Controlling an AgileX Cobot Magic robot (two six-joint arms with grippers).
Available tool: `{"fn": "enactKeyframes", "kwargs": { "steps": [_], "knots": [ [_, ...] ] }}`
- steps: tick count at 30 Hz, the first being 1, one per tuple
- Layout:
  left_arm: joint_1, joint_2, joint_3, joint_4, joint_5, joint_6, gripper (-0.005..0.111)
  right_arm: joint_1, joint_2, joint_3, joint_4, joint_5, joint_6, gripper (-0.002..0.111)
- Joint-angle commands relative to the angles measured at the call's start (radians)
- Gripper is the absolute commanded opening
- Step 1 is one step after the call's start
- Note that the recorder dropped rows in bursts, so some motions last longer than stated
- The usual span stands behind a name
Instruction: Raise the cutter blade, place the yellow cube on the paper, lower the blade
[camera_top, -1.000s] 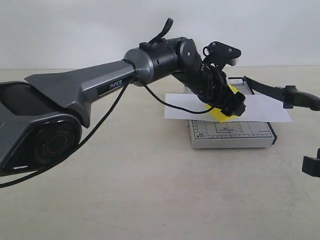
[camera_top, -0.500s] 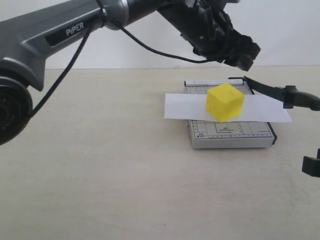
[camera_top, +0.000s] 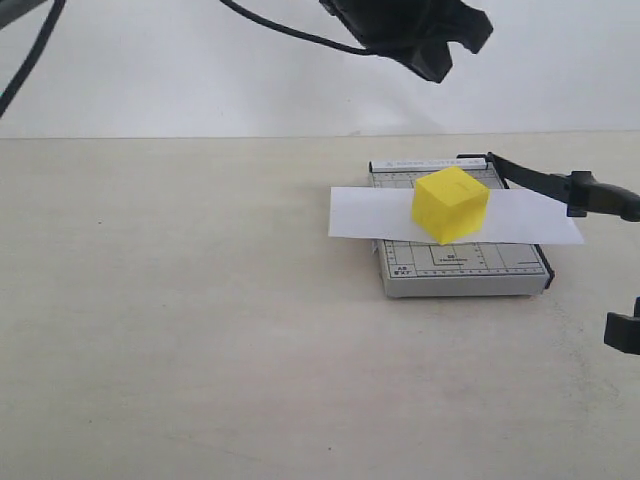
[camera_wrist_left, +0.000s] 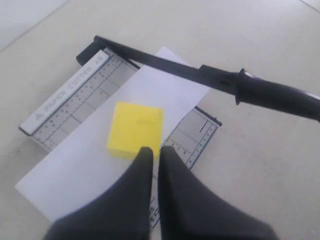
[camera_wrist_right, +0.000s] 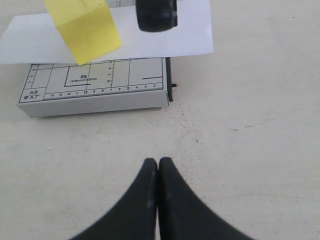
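Left hand (camera_wrist_left: 154, 152): fingers drawn almost together, nothing between them. It hangs high over the board (camera_wrist_left: 70, 97), looking down on the cube (camera_wrist_left: 135, 129).

Cube: sits flat on the paper (camera_wrist_left: 75, 175), around the middle of the strip, free of both hands. The paper lies across the board with both ends overhanging.

Blade (camera_wrist_left: 200, 74): hinged at the board's far corner and raised at a slant, its handle (camera_wrist_left: 275, 95) out in the air past the board's edge. Cube and blade are apart (a strip of bare paper shows between them).

Right hand (camera_wrist_right: 158, 164): fingers closed on each other and empty, low over the bare desk (camera_top: 200, 330) on the near side of the board, the handle showing ahead of it.

Step, as I judge it: raise and place look done; lowering the blade remains.

Next move: the right hand seems better placed. It needs to rise to the handle and either open to take it or press from above with closed fingers, then bring it down along the hinge arc, slowly, so that the paper and cube do not shift.
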Motion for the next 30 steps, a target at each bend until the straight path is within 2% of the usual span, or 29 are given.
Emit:
{"fn": "enactKeyframes", "kwargs": {
  "steps": [1,6,8,11,13,17,19,21,23,25,30],
  "knots": [
    [0.045,-0.035,-0.007,0.012,0.091,-0.01,0.004,-0.001,-0.005,-0.005,-0.003,0.003,-0.003,0.0],
    [0.12,-0.106,0.041,-0.052,0.101,-0.007,0.004,-0.001,-0.005,-0.005,-0.003,0.028,-0.006,0.0],
    [0.145,-0.156,0.119,-0.051,0.106,0.01,0.004,-0.001,-0.005,-0.005,-0.003,0.036,-0.006,0.0],
    [0.183,-0.272,0.307,-0.03,0.06,0.049,0.004,-0.001,-0.005,-0.005,-0.003,0.045,-0.006,0.0],
    [0.221,-0.38,0.499,-0.016,-0.06,0.062,0.004,-0.001,-0.005,-0.005,-0.003,0.045,-0.006,0.0],
    [0.318,-0.639,0.935,-0.016,-0.488,0.062,0.004,-0.001,-0.005,-0.005,-0.003,0.047,-0.006,0.0],
    [0.373,-0.767,1.141,-0.016,-0.67,0.062,0.004,-0.001,-0.005,-0.005,-0.003,0.047,-0.006,0.0],
    [0.426,-0.889,1.294,-0.016,-0.809,0.074,0.004,-0.001,-0.005,-0.005,-0.003,0.047,-0.006,0.0],
    [0.477,-1.013,1.416,-0.016,-0.873,0.103,0.004,-0.001,-0.005,-0.005,-0.003,0.039,-0.006,0.0],
    [0.516,-1.124,1.491,-0.016,-0.873,0.106,0.004,-0.001,-0.005,-0.005,-0.003,0.029,-0.006,0.0],
    [0.529,-1.412,1.608,-0.014,-0.9,0.106,0.004,-0.001,-0.005,-0.005,-0.003,0.025,-0.006,0.0]
  ]
}}
